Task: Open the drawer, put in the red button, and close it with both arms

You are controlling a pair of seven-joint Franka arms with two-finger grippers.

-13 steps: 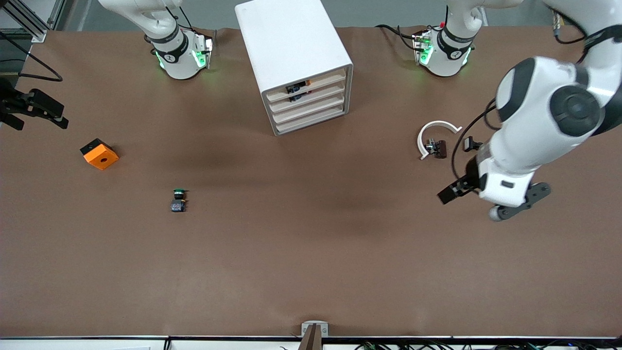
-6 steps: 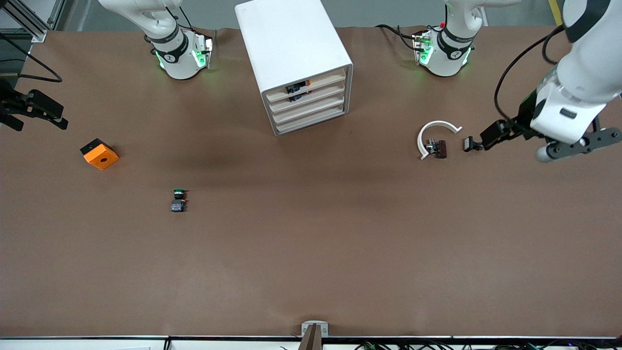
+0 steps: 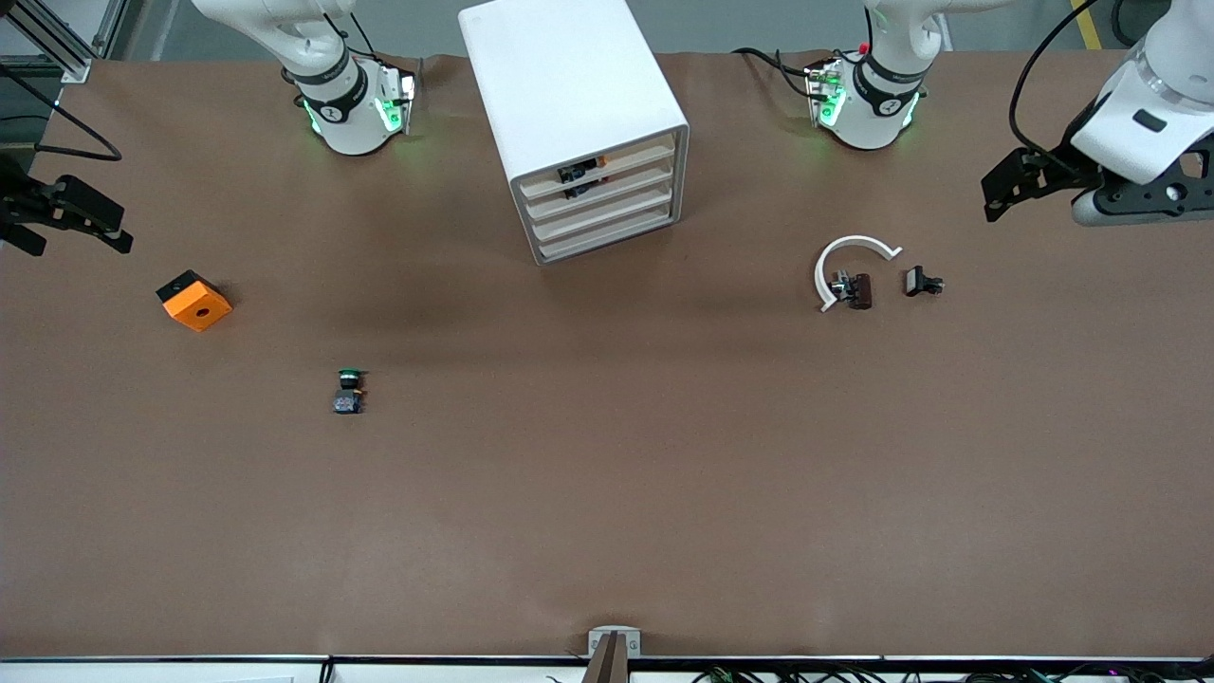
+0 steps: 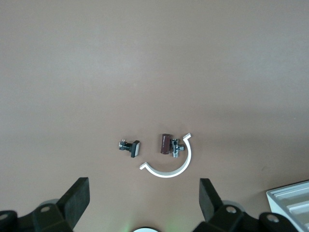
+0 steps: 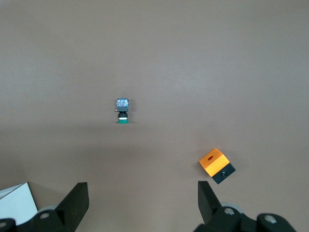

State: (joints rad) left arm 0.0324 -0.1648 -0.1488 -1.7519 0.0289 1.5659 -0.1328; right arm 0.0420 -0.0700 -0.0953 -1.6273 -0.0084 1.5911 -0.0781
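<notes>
Hovering wide and empty, the left pincer (image 3: 1043,185) hung above a white ring (image 3: 847,263); the right pincer (image 3: 66,216), also wide, overlooked the green-capped switch (image 3: 348,390). The drawer (image 3: 607,190) sat shut; no red button showed.

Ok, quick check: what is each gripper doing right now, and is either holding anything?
Left gripper: open, empty, over the table's left-arm end.
Right gripper: open, empty, over the table's right-arm end.

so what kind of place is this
Probably a robotics lab bench: two white robot arms, bases and, bolted to a brown-covered table, with a boxy white four-drawer cabinet and small parts like an orange block.
</notes>
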